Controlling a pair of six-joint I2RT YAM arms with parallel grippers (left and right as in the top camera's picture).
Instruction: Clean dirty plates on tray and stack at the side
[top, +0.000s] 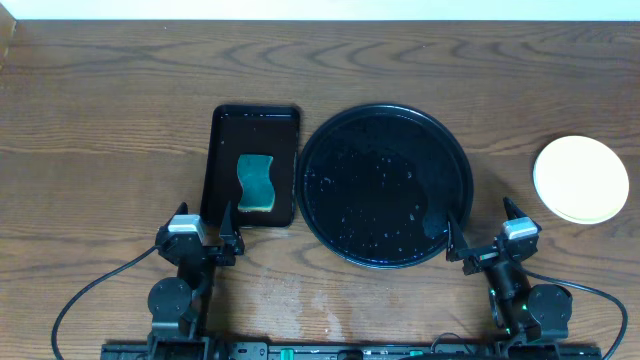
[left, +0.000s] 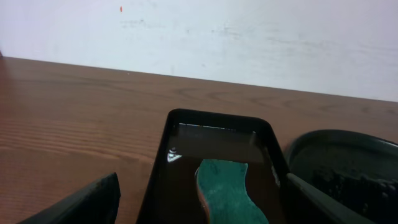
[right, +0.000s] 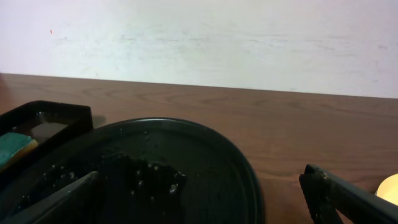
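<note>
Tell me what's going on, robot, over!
Left end effector and right end effector open, empty. Round glossy black tray wet, no plates. Pale yellow round plate off to the side. Green sponge in rectangular black tray, not blocking.

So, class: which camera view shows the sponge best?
Overhead: the whole sponge shows from above, lying in the rectangular tray. Left wrist shows its far end only, cut by the frame's bottom edge. Right wrist catches a sliver at the left edge.
</note>
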